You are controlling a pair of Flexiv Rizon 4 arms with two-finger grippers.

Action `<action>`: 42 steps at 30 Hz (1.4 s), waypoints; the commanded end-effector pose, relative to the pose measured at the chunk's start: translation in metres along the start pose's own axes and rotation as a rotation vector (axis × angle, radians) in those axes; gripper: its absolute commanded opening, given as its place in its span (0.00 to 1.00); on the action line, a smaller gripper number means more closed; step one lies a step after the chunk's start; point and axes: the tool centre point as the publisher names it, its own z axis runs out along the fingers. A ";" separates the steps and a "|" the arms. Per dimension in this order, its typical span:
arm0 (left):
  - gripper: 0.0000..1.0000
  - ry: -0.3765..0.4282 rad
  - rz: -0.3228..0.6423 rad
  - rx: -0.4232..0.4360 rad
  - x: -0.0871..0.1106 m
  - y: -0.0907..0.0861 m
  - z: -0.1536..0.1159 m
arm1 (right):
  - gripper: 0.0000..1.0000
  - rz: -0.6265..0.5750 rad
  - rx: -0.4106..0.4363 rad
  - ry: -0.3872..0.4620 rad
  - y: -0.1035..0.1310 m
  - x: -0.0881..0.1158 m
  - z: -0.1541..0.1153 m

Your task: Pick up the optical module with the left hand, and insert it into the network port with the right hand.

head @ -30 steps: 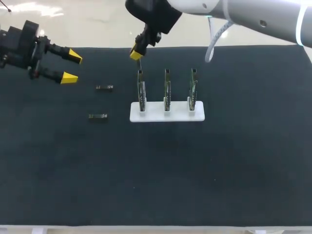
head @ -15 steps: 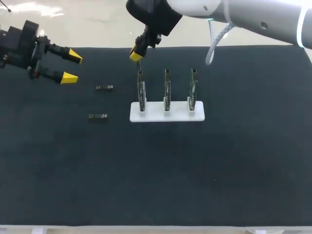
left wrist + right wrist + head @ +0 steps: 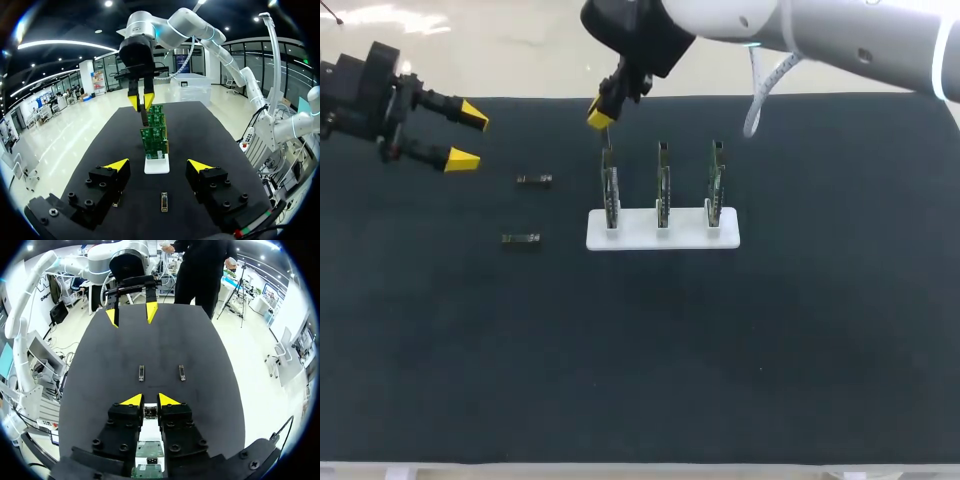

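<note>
At upper left, our left fingers [image 3: 472, 116] hung spread wide. Near top centre, our right fingers [image 3: 601, 112] pinched an optical module [image 3: 607, 131] just above the leftmost network port [image 3: 610, 192].

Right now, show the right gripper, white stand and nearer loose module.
right gripper [image 3: 600, 114]: head view, between its yellow tips.
white stand [image 3: 635, 233]: head view, bare base.
nearer loose module [image 3: 520, 239]: head view, its middle.

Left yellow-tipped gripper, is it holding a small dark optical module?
No, the left yellow-tipped gripper hangs open and empty above the black mat.
</note>
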 end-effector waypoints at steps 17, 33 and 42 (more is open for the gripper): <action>1.00 0.004 -0.001 -0.003 -0.001 -0.001 0.000 | 0.29 -0.007 0.004 -0.006 0.002 0.003 -0.002; 1.00 0.004 -0.001 -0.003 -0.001 -0.001 0.000 | 0.00 0.011 0.004 0.020 0.006 0.001 -0.018; 1.00 0.004 -0.001 -0.003 -0.001 -0.001 0.000 | 0.00 0.008 0.025 0.016 0.008 0.007 -0.009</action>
